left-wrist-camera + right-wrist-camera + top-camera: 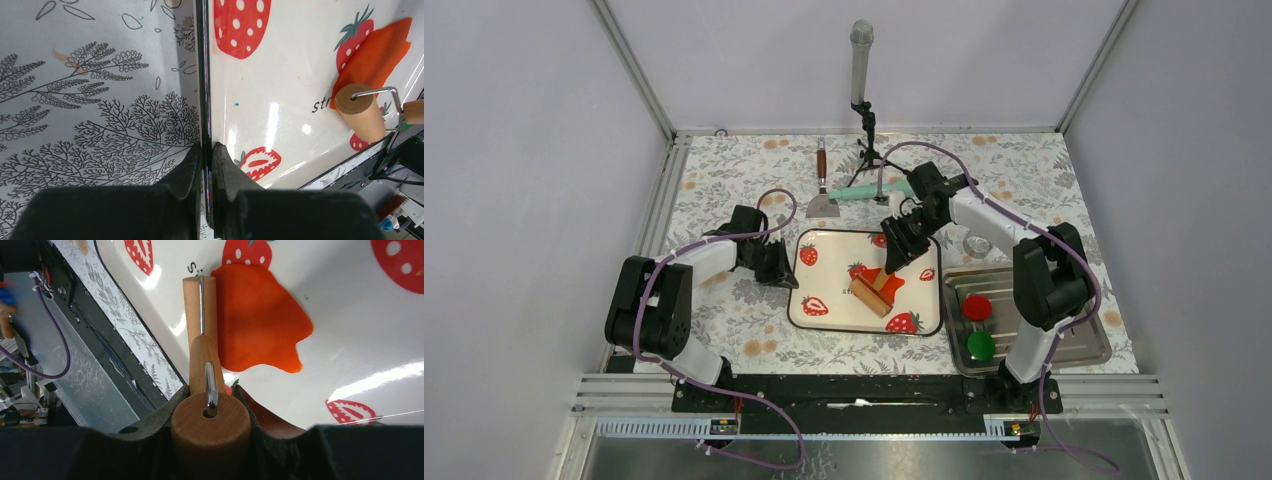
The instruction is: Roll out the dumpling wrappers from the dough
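Note:
The dough [898,281] is a flat, ragged orange-red sheet on the strawberry plate [796,302]. In the right wrist view the dough [260,320] lies just right of the wooden roller [200,310], whose barrel rests along its edge. My right gripper [211,390] is shut on the roller's handle, above the plate [350,365]. My left gripper [206,147] is shut on the plate's rim [202,75] at its left side. From there the dough [377,55] and the roller [361,112] show at the far right. Two dumpling wrappers are in view.
A metal tray [1074,345] to the right of the plate holds a crimson disc [977,307] and a green disc [981,345]. A ring cutter [975,243] sits behind it. A scraper [823,200], a green-handled tool [874,190] and a microphone stand [862,60] stand at the back.

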Action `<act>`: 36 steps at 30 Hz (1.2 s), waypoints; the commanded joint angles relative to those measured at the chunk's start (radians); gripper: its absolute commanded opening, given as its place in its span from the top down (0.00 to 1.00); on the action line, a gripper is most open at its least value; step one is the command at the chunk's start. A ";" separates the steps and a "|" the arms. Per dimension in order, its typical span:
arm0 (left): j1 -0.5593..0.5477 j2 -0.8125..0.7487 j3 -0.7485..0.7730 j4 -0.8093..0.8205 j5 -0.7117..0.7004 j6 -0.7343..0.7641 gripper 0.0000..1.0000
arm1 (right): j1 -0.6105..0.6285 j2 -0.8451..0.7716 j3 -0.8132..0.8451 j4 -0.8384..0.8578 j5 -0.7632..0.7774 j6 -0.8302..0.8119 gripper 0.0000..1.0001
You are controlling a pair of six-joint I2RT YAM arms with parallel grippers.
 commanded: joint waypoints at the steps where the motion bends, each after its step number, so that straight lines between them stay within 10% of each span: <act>1: 0.004 -0.017 0.003 0.013 -0.041 0.028 1.00 | 0.029 0.044 -0.087 0.058 0.255 -0.034 1.00; 22: 0.004 -0.018 0.006 0.012 -0.036 0.026 1.00 | 0.110 0.034 0.239 0.038 -0.032 0.045 1.00; 36: 0.004 -0.006 0.008 0.015 -0.033 0.026 1.00 | -0.103 -0.015 0.043 0.059 0.012 0.227 1.00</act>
